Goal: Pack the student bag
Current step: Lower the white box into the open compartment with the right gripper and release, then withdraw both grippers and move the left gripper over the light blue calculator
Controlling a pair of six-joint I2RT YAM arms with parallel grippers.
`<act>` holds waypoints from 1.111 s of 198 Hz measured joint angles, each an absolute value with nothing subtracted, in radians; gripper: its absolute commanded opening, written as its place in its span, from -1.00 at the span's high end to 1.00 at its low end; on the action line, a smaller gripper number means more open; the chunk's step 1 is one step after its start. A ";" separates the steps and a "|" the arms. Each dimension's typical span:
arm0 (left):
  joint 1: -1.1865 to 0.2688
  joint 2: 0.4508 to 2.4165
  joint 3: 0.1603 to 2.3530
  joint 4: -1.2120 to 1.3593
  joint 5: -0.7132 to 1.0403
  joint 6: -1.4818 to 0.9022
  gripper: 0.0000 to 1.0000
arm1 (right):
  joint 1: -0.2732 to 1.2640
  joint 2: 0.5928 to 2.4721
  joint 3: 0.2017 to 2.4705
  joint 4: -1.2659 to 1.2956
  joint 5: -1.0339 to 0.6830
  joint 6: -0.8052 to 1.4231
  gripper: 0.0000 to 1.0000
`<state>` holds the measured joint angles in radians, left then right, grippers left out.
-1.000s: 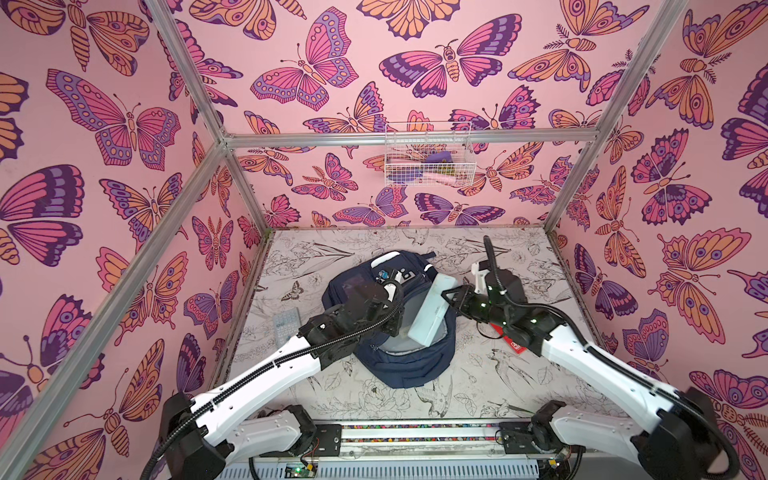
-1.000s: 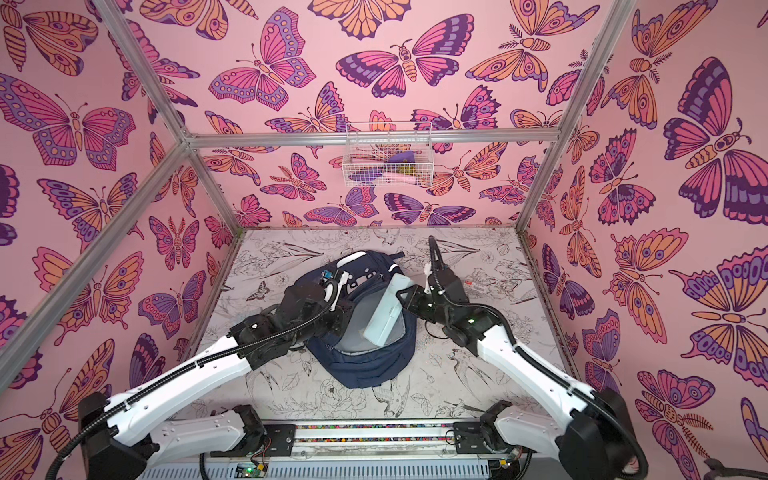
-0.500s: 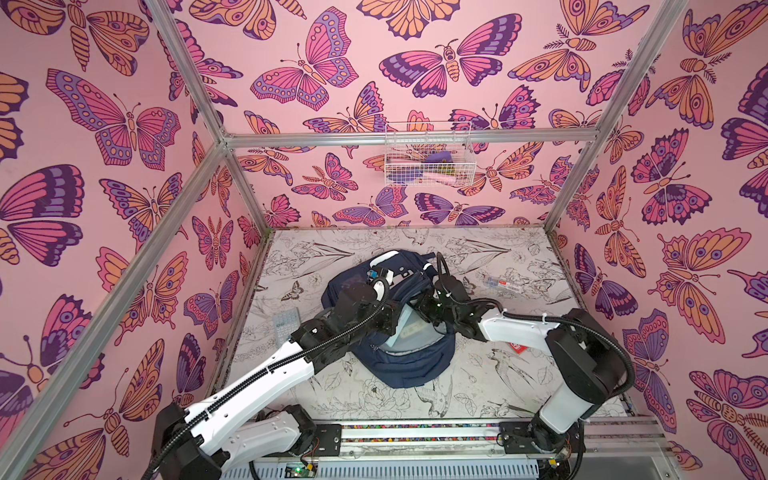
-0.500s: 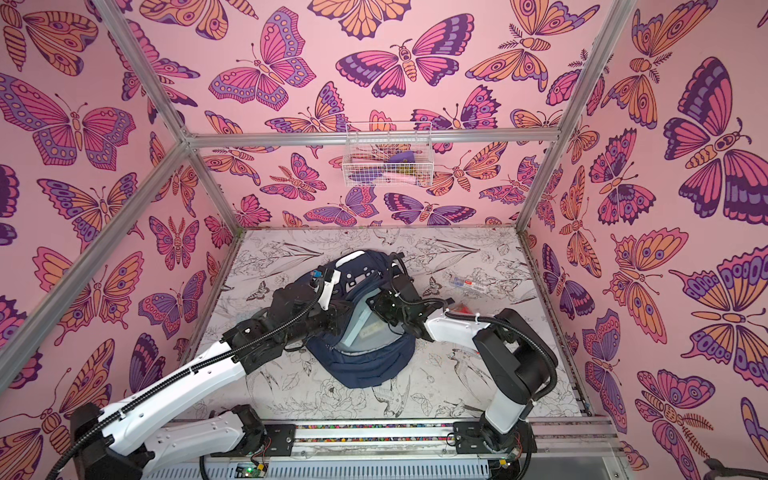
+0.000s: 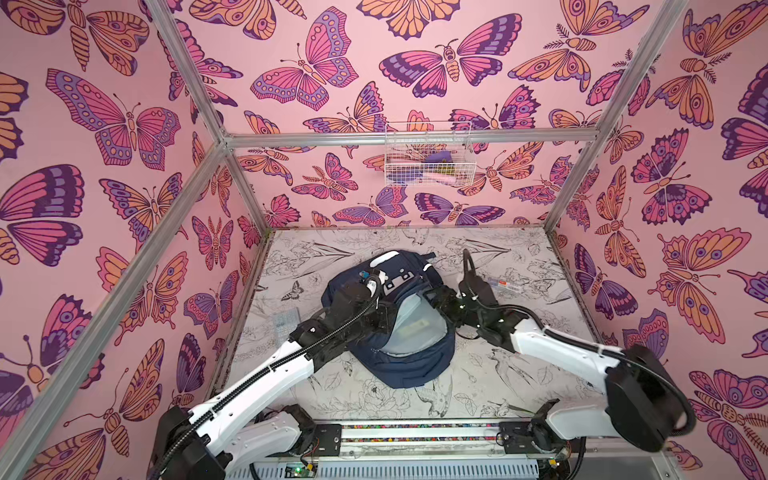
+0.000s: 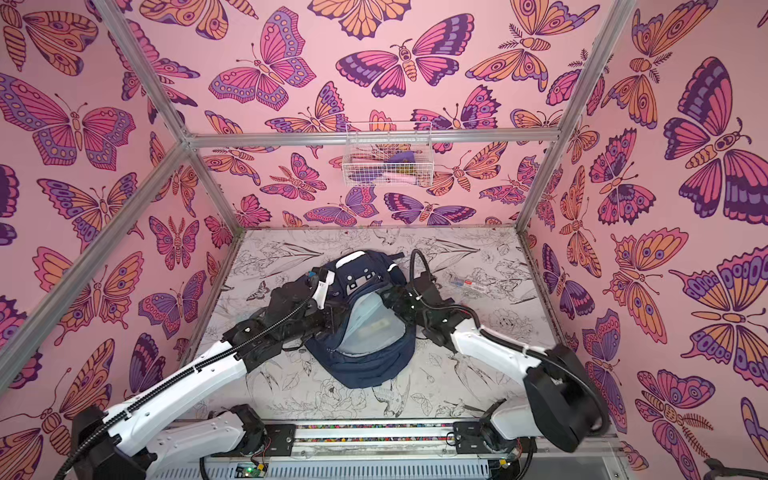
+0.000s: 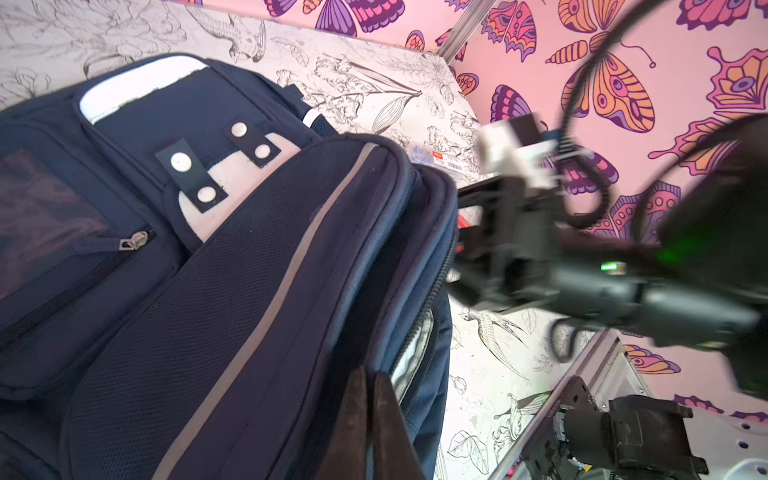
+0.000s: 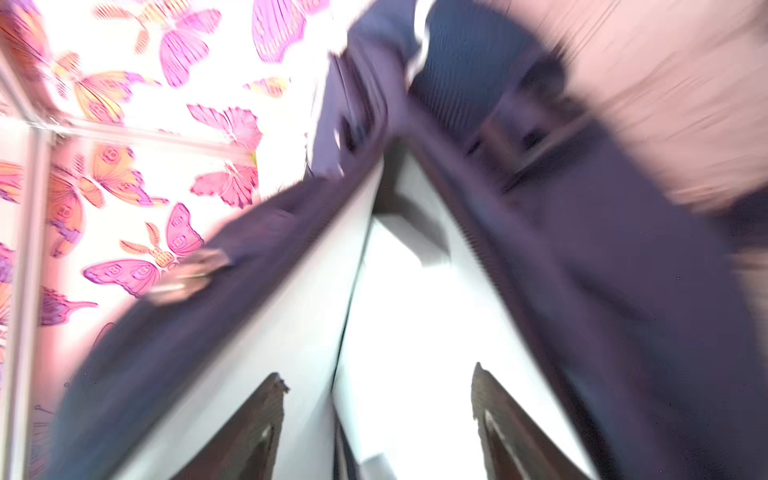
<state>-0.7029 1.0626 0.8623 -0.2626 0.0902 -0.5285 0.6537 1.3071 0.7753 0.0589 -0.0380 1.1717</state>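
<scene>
The student bag (image 5: 399, 368) (image 6: 365, 368) lies in the middle of the table, its main compartment gaping with pale grey lining showing. A flat white item (image 5: 415, 328) (image 6: 374, 328) lies inside it. My left gripper (image 5: 386, 318) (image 6: 332, 320) is shut on the left edge of the bag's opening; in the left wrist view its fingertips (image 7: 370, 374) pinch navy fabric of the bag (image 7: 249, 270). My right gripper (image 5: 436, 299) (image 6: 388, 299) stands open at the opening's right rim. In the blurred right wrist view the right gripper (image 8: 376, 372) points into the bag (image 8: 623, 291), jaws spread apart from the white item (image 8: 415, 311).
A clear plastic pack with a red label (image 5: 505, 284) (image 6: 469, 284) (image 7: 440, 160) lies on the table behind my right arm. A small clear object (image 5: 286, 322) sits near the left wall. A white wire basket (image 5: 428, 158) (image 6: 388, 160) hangs on the back wall.
My right gripper carried the white item from above the bag down into the opening, then opened and drew back to the rim. My left gripper kept its hold on the bag's edge.
</scene>
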 measured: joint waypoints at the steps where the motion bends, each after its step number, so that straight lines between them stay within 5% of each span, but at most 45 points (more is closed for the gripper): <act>1: -0.702 1.063 0.862 -0.263 0.091 -0.530 0.33 | 0.653 1.297 0.774 0.049 -0.034 1.168 -0.44; 12: -0.698 1.063 0.862 -0.266 0.089 -0.540 -0.12 | 0.648 1.215 0.763 -0.018 -0.001 1.140 -0.44; 26: -0.691 1.062 0.862 -0.272 0.087 -0.548 -0.40 | 0.643 1.106 0.739 -0.104 0.046 1.105 -0.44; 64: -0.687 1.013 0.862 -0.340 0.017 -0.563 -0.62 | 0.596 0.857 0.702 -0.334 0.131 1.029 -0.45; 98: -0.669 0.950 0.867 -0.509 -0.241 -0.607 -1.00 | 0.591 0.766 0.709 -0.450 0.169 0.967 -0.45; 150: -0.340 0.966 0.851 -0.744 -0.369 -0.688 -1.00 | 0.591 0.805 0.682 -0.437 0.141 0.952 -0.45; 220: 0.169 1.225 0.783 -0.750 -0.191 -0.758 -1.00 | 0.591 0.865 0.654 -0.385 0.032 0.963 -0.45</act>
<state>0.1688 1.2251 0.7830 -0.7498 -0.1913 -0.7578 0.5911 0.8646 0.6537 -0.3847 0.0322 0.9634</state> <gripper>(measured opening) 0.998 0.726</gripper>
